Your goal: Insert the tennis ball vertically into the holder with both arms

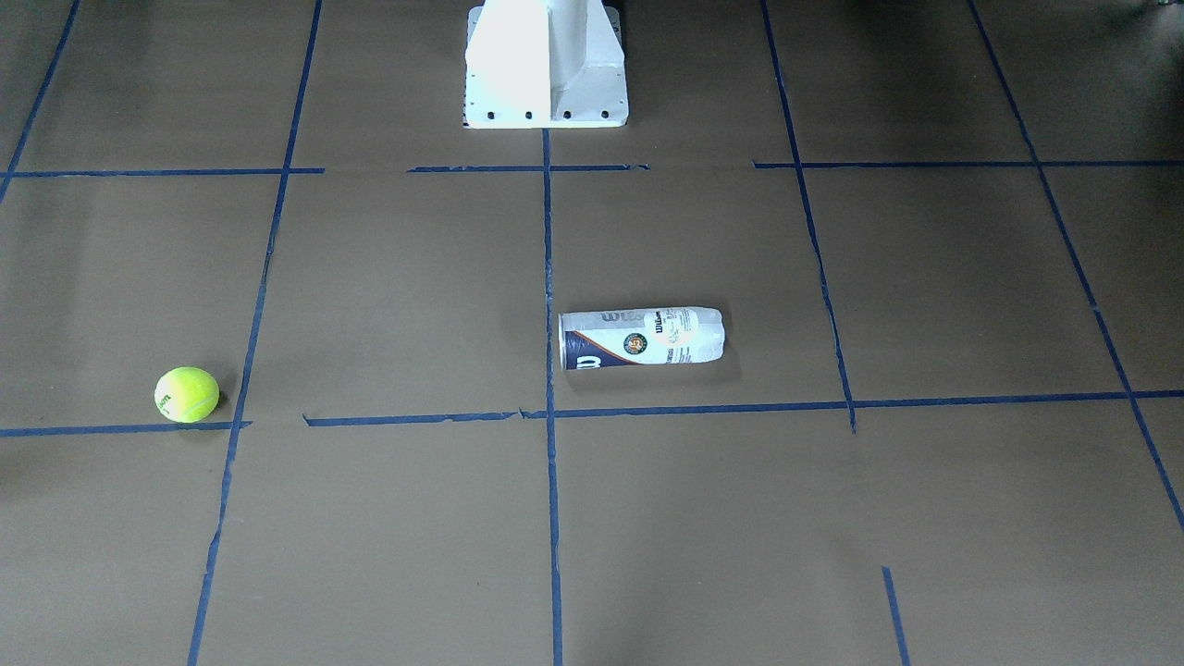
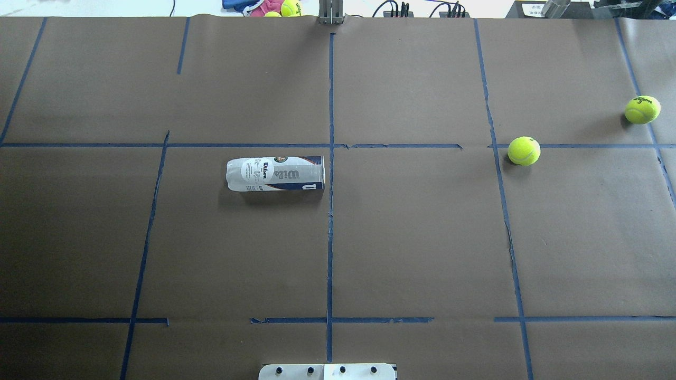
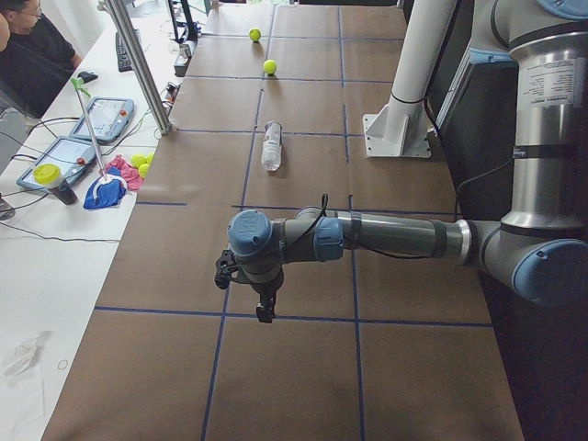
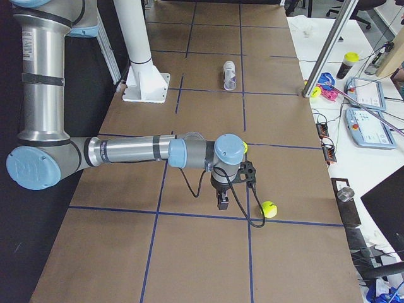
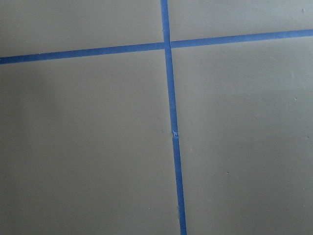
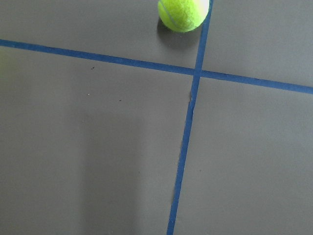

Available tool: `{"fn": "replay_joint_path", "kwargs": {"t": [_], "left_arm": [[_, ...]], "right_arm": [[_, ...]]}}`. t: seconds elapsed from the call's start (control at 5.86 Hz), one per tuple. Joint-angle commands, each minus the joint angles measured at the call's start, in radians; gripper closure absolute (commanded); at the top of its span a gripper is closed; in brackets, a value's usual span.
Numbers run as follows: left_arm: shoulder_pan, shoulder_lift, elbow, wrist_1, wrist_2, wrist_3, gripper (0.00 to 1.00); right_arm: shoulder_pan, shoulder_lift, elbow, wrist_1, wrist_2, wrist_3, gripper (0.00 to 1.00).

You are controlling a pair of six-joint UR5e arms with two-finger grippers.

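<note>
The holder (image 2: 274, 173) lies on its side left of the table's centre line, also seen as the holder (image 1: 641, 336) in the front view. One tennis ball (image 2: 524, 151) rests on the right half. A second tennis ball (image 2: 642, 110) sits nearer the right edge. The right wrist view has a tennis ball (image 6: 183, 13) at its top edge, with no fingers showing. My left gripper (image 3: 265, 308) hangs pointing down over bare paper, far from the holder (image 3: 271, 147). My right gripper (image 4: 223, 202) points down beside a tennis ball (image 4: 269, 209). I cannot tell whether either gripper is open or shut.
Brown paper with blue tape lines (image 5: 171, 122) covers the table. The white pedestal base (image 1: 546, 65) stands at the robot's side. A metal pole (image 3: 138, 64), tablets (image 3: 64, 156), spare balls (image 2: 289, 7) and a seated person (image 3: 28, 46) are at the far side.
</note>
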Motion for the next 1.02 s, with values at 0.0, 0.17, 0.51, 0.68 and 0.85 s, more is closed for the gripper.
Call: {"fn": "replay_joint_path", "kwargs": {"t": [0.0, 0.17, 0.51, 0.68, 0.85], "left_arm": [[0.0, 0.006, -0.001, -0.006, -0.001, 0.008, 0.0], [0.0, 0.006, -0.003, -0.008, -0.001, 0.008, 0.0], [0.014, 0.006, 0.002, -0.18, -0.001, 0.0, 0.0], [0.055, 0.003, -0.007, -0.225, -0.001, 0.0, 0.0], [0.13, 0.002, -0.012, -0.332, -0.001, -0.003, 0.0]], "right_arm": [[0.0, -0.009, 0.004, 0.0, 0.003, -0.002, 0.0], [0.0, -0.009, 0.006, 0.0, 0.005, -0.001, 0.0], [0.0, -0.006, 0.007, 0.001, 0.006, -0.003, 0.0], [0.0, -0.006, 0.01, 0.0, 0.006, -0.001, 0.0], [0.0, -0.006, 0.013, 0.0, 0.006, -0.001, 0.0]]}}
